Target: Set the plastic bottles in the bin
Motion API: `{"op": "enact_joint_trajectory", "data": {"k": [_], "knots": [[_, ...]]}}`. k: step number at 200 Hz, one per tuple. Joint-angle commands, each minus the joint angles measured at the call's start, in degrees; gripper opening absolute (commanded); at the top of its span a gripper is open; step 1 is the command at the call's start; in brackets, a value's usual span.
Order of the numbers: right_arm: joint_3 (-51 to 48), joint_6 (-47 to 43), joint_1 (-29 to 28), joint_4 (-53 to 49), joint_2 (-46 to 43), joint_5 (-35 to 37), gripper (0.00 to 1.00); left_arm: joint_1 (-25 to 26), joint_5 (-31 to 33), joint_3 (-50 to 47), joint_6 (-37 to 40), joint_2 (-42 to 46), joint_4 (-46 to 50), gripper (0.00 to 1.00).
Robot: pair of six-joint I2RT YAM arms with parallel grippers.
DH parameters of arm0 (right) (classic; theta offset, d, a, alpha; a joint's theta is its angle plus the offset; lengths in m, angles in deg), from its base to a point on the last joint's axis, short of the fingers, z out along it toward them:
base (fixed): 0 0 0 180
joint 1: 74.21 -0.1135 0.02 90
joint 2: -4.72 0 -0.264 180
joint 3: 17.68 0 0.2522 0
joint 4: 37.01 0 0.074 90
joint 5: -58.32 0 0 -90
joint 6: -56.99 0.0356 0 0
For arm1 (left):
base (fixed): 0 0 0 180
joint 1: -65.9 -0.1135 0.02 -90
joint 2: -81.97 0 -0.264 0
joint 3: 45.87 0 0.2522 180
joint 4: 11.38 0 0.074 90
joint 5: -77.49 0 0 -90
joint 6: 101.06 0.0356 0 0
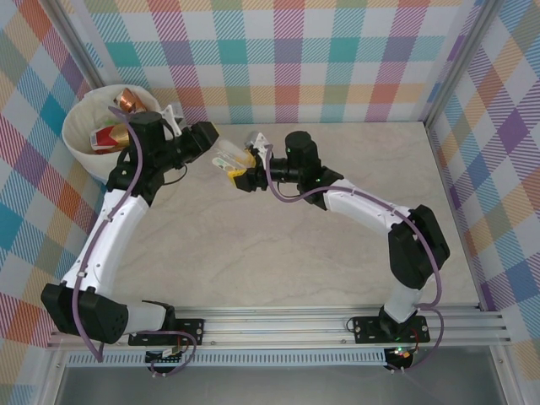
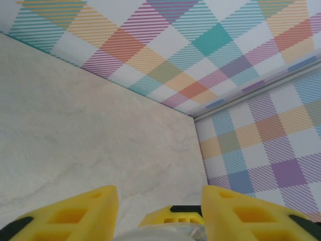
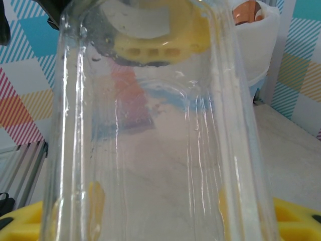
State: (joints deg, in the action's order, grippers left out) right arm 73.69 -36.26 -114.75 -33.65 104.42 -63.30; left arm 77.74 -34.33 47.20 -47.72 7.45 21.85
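pale marble-look table (image 1: 278, 245), plaid walls | clear plastic bottle (image 3: 160, 125) held between both arms, near the bin (image 1: 74, 126) at far left | right gripper (image 3: 160, 216) clamped round its body, left gripper (image 2: 159, 211) closed on its far end | probably light, thin-walled, slick, crushable: take the body gently

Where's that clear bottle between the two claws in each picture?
Top external: bottle left of centre, right of the bin.
Left wrist: clear sliver at the bottom edge, between the yellow fingers.
Right wrist: up close, running bottom to top through the middle.
Shared landmark: the bin, upper left from the top, upper right from the right wrist.
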Motion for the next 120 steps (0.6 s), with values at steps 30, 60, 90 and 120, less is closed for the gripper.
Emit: {"op": "enact_joint_trajectory", "data": {"k": [30,60,90,120], "knots": [[0.86,-0.25,-0.84,0.02,-3.53,-2.03,0.67,-1.93,2.12,4.21,6.91,-0.3,2.82,0.03],[-4.11,-1.94,-0.76,-0.84,-8.22,6.78,0.89,-10.16,6.19,10.49,9.35,-0.55,6.27,0.0],[-7.21,-3.96,-0.64,-4.64,-10.99,15.47,0.98,-21.11,12.14,14.51,10.58,0.87,6.7,0.0],[-9.24,-1.98,-0.68,-6.74,-11.94,21.36,1.0,-31.35,21.7,18.81,11.98,-0.68,10.32,0.0]]}}
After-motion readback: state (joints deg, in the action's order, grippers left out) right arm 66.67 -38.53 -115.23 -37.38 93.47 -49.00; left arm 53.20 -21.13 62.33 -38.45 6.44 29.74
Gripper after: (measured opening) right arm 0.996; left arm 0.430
